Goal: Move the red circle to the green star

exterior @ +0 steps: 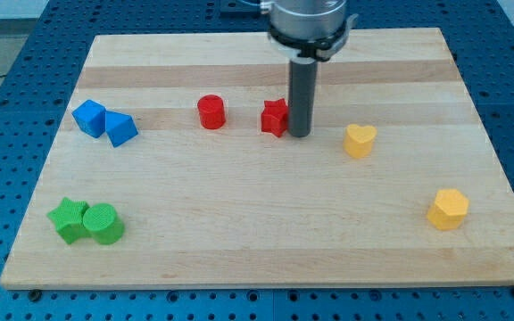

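While my tip (299, 135) touches red star (275, 117), red circle (211, 112) well left, end effector holding nothing.

Wooden surface (266, 232) carrying eight coloured blocks.
Blue cube (88, 117) touching blue triangle (120, 129); red circle (211, 112); red star (275, 117); yellow heart (359, 141); yellow hexagon (448, 209); green star (68, 220) touching green circle (103, 224).

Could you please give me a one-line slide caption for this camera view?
My tip rests beside the red star, with the red circle at the view's left, far from the green star.
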Controlling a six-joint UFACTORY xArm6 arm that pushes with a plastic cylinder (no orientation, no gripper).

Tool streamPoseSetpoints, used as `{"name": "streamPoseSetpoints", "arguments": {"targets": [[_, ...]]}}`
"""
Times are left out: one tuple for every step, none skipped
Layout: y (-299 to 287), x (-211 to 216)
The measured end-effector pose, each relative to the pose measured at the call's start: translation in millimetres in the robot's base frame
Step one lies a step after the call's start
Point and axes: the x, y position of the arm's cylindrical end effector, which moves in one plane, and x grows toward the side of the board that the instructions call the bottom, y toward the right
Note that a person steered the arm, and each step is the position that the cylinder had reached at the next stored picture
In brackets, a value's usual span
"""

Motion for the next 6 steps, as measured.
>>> {"name": "streamPoseSetpoints", "arguments": {"targets": [[4.6, -19.7], [-25.8, -46.6], [-60.3, -46.9], [-99.3, -46.9], [-101.5, -22.7], [-112.1, 9.3]]}}
